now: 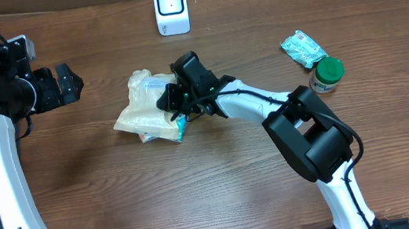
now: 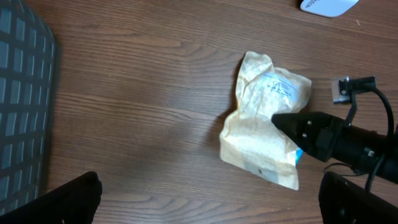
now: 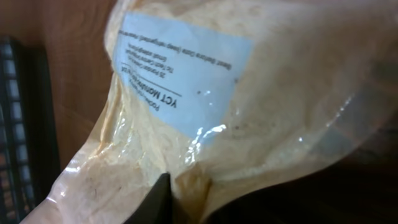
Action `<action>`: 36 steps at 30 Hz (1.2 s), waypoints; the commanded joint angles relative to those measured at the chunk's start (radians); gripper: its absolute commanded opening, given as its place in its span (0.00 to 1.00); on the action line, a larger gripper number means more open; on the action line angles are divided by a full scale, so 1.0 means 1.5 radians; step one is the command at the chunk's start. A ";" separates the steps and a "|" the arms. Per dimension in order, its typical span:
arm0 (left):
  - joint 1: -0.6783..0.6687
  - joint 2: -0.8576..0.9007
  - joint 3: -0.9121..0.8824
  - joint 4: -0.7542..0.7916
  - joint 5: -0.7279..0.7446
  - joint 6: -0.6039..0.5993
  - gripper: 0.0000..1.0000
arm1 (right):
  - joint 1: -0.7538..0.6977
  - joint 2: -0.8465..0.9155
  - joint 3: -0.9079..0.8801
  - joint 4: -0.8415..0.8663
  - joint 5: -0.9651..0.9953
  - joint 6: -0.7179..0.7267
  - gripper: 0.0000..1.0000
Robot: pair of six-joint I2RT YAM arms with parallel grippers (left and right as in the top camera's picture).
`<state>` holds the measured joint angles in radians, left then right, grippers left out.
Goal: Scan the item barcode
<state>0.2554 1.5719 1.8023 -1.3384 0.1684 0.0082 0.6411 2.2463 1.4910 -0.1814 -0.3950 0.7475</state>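
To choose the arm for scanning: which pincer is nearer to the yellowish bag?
Right. The right pincer is at the yellowish bag, on its right edge; the left pincer hangs open, well apart, off its left side.

My wooden table (image 1: 223, 199) carries several things, among them a pale powder pouch (image 1: 144, 106) mid-table, a white scanner (image 1: 171, 8) at the far edge, a green packet (image 1: 303, 48) just beside a green-lidded jar (image 1: 328, 74).

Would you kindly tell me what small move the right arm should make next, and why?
Probably a short lift of the bag off the table. The right gripper is at the bag's right edge, though a firm grip cannot be confirmed. The bag rests on the wood, and the white scanner stands apart at the far edge.
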 commanded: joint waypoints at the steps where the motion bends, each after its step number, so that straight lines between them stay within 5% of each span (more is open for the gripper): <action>1: -0.001 0.003 0.003 0.001 0.005 0.015 1.00 | -0.037 -0.069 0.015 -0.044 -0.037 -0.087 0.11; 6: -0.001 0.003 0.003 0.001 0.005 0.015 1.00 | -0.079 -0.185 0.035 -0.179 -0.002 -0.174 0.06; 15: -0.001 0.003 0.003 0.001 0.005 0.015 1.00 | -0.068 -0.368 0.091 -0.459 0.387 -0.230 0.04; 21: -0.001 0.003 0.003 0.001 0.005 0.015 1.00 | -0.011 -0.334 0.101 -0.628 0.707 -0.238 0.04; 36: -0.001 0.003 0.003 0.001 0.005 0.015 0.99 | 0.069 -0.154 0.101 -0.660 0.804 -0.435 0.04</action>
<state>0.2550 1.5723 1.8023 -1.3384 0.1684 0.0078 0.7006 1.9732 1.6417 -1.1713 0.7757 0.1925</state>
